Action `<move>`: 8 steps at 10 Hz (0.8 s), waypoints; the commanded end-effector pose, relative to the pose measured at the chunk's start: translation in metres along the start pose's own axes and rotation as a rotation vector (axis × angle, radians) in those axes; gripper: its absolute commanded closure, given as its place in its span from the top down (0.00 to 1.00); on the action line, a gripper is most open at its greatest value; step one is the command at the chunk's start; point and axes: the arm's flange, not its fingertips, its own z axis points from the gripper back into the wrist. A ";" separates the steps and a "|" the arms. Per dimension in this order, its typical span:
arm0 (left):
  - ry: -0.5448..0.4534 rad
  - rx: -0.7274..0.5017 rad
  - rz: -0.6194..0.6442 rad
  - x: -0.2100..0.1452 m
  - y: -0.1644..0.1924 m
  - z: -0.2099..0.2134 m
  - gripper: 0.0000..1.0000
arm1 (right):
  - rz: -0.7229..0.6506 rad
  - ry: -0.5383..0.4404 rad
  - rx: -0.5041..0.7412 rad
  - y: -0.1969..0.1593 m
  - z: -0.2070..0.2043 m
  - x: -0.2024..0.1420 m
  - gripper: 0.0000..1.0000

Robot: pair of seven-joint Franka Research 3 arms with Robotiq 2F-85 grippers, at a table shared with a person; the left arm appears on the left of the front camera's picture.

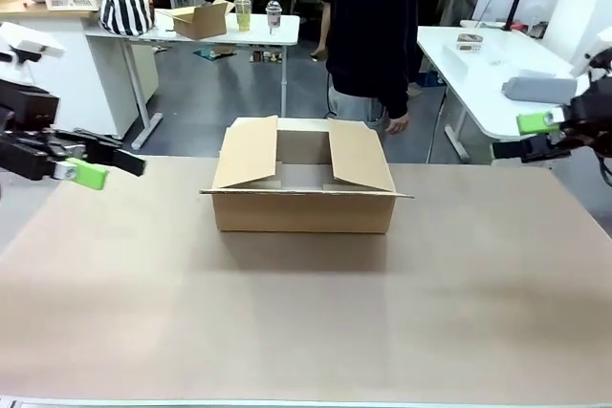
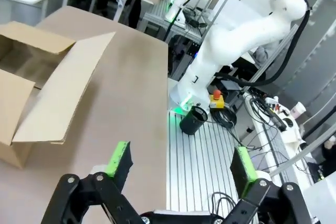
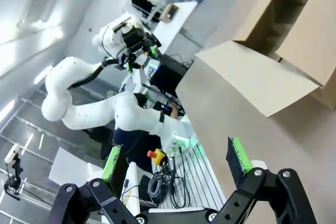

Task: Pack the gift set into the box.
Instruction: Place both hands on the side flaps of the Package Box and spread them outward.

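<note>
Left wrist view: the left gripper [image 2: 181, 163] holds its jaws wide apart, nothing between the green pads [image 2: 118, 160]. In the front view it [image 1: 105, 167] is held level above the table's [image 1: 306, 322] left side, fingers pointing inward, with the arm cut off by the picture's edge. The right gripper [image 1: 531, 137] mirrors it at the right side, its jaws likewise spread and empty [image 3: 176, 160]. The box [image 1: 304, 209] sits mid-table, well apart from both grippers, plain brown with its flaps open. The near wall and flaps hide most of its inside. A person in a dark top stands just behind it, one hand [image 1: 397, 124] hanging near its far right corner.
</note>
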 end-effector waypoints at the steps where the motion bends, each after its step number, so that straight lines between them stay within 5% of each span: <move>1: -0.004 -0.006 0.005 0.002 -0.005 0.009 1.00 | 0.009 -0.014 0.010 0.001 0.007 0.000 1.00; 4: -0.009 0.004 0.002 0.000 -0.002 0.005 1.00 | 0.009 -0.014 0.010 0.001 0.007 0.000 1.00; 5: -0.233 -0.120 0.105 0.013 0.002 0.017 1.00 | 0.009 -0.014 0.010 0.001 0.007 0.000 1.00; 6: -0.303 -0.156 0.254 0.028 0.008 0.024 1.00 | 0.009 -0.014 0.010 0.001 0.007 0.000 1.00; 8: -0.288 -0.179 0.436 0.063 0.027 0.019 1.00 | 0.009 -0.014 0.010 0.001 0.007 0.000 1.00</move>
